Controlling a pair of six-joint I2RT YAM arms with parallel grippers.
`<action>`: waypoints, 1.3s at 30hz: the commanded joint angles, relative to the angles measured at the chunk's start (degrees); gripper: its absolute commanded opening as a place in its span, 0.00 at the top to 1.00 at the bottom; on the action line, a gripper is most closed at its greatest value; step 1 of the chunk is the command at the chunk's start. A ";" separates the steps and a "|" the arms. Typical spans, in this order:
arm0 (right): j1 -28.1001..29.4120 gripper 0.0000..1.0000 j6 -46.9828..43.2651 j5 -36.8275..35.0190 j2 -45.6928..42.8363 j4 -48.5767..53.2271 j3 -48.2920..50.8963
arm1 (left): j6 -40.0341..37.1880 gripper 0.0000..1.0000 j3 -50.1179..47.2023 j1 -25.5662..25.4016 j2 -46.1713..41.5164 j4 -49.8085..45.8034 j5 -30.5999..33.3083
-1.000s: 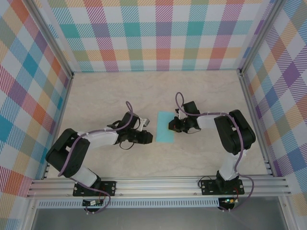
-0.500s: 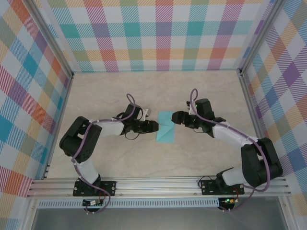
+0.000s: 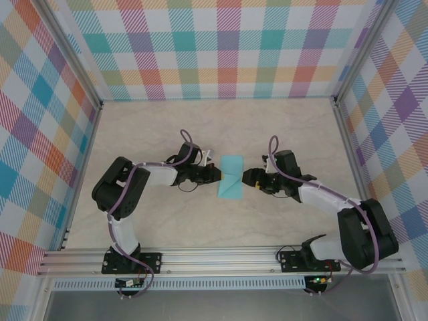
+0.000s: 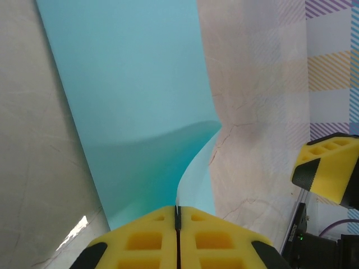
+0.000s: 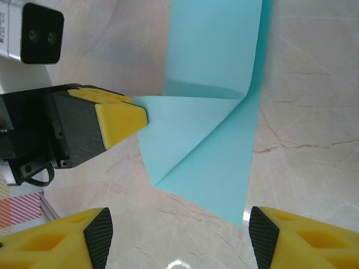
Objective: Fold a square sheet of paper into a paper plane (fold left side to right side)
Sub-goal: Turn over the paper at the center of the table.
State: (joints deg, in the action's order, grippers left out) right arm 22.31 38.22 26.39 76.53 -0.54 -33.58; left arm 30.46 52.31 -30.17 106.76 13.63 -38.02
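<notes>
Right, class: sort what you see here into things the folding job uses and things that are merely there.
In the job:
turquoise sheet of paper, one corner lifted
left gripper, shut on that corner
right gripper, open at the sheet's right edge

Merely there:
marbled table
checked walls
metal rail at the near edge

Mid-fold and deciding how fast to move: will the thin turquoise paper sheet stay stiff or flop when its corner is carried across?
Probably floppy: the thin turquoise paper sheet bows softly where the shut left end effector pinches its corner. Likely light, since one pinch holds the raised part up. It may slide on the smooth marbled table.
</notes>
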 commanded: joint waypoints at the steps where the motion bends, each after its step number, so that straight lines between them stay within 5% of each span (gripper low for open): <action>1: 1.04 0.33 3.35 3.19 3.96 -4.24 -2.88 | -0.84 0.94 -0.83 0.73 -2.11 0.31 0.55; 16: 3.46 0.33 6.71 4.19 18.07 -7.29 -11.44 | -0.80 0.94 -2.86 0.74 -4.28 0.46 2.63; 23: 4.23 0.52 7.43 5.75 23.89 -9.03 -14.51 | -1.02 0.93 -2.90 0.82 -4.49 -0.22 3.30; 27: 4.50 0.72 6.73 5.66 24.63 -9.40 -14.69 | -0.69 0.82 -3.55 1.46 -5.93 0.24 2.66; 31: 4.43 0.93 4.53 5.05 23.15 -8.69 -14.68 | -0.47 0.60 -6.08 4.00 -11.64 -0.28 2.21; 34: 4.08 0.98 2.99 5.48 20.62 -8.87 -14.56 | -0.69 0.39 -8.40 5.63 -18.01 -2.53 2.88; 39: 2.30 1.00 0.90 7.14 12.96 -9.66 -13.54 | 0.42 0.20 -12.17 6.57 -29.66 -5.80 6.25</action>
State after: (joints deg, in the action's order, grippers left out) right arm 25.69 42.02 31.18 94.78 -7.94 -47.05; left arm 30.55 42.04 -24.60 82.46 10.44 -33.39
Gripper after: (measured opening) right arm 0.046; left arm 0.785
